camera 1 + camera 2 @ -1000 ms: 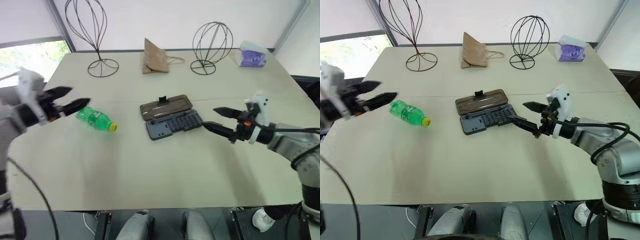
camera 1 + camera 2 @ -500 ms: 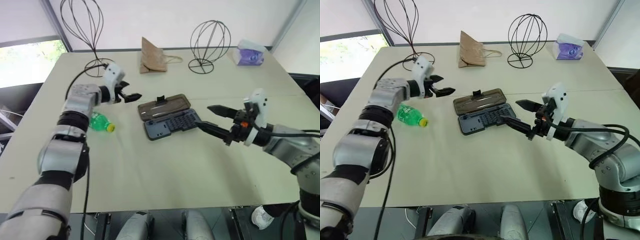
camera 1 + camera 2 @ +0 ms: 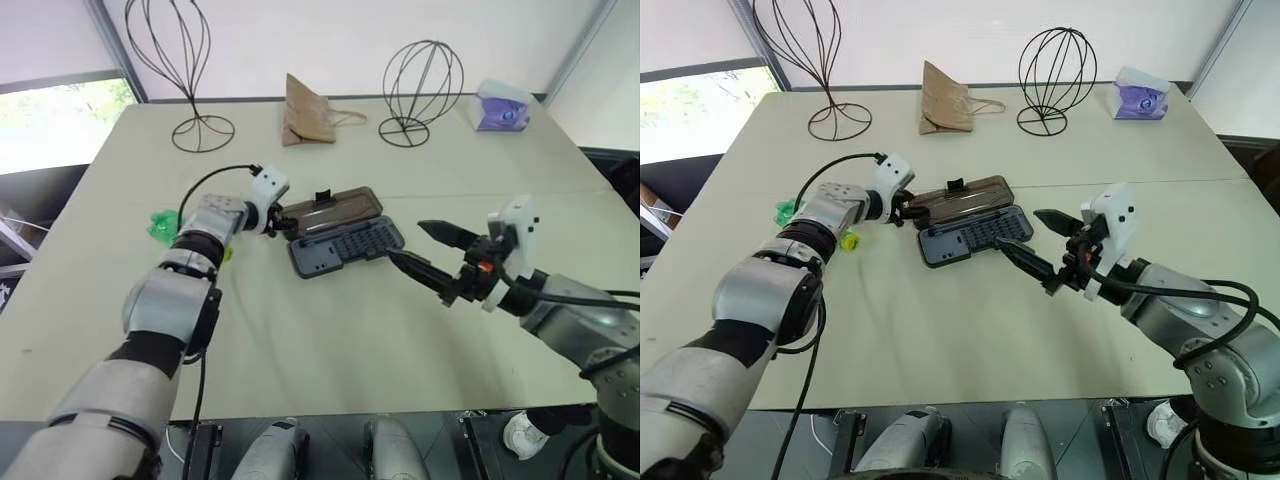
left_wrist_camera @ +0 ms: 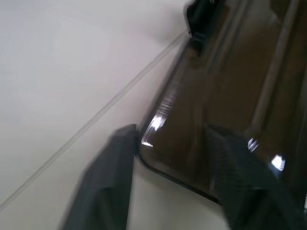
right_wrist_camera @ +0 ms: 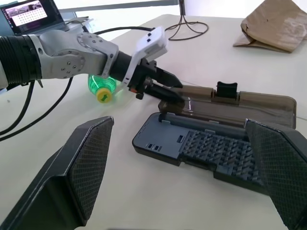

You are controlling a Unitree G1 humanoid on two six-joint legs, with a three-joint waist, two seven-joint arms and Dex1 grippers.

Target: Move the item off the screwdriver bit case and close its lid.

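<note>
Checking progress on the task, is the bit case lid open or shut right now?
Open. The lid lies flat on the table beside the slotted tray, whose bit slots are exposed.

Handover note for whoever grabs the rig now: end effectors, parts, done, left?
Left end effector: at the far-left corner of the lid, one finger on each side of the lid's edge, partly closed; a firm grip cannot be confirmed.
Right end effector: open, holding nothing, hovering by the right end of the screwdriver bit case.
Bottle: lying on the table to the left of the case, behind the left arm, off the case.
Done: the item is off the case.
Left: the lid lies open flat beyond the slotted tray; swing it over and latch it.
</note>
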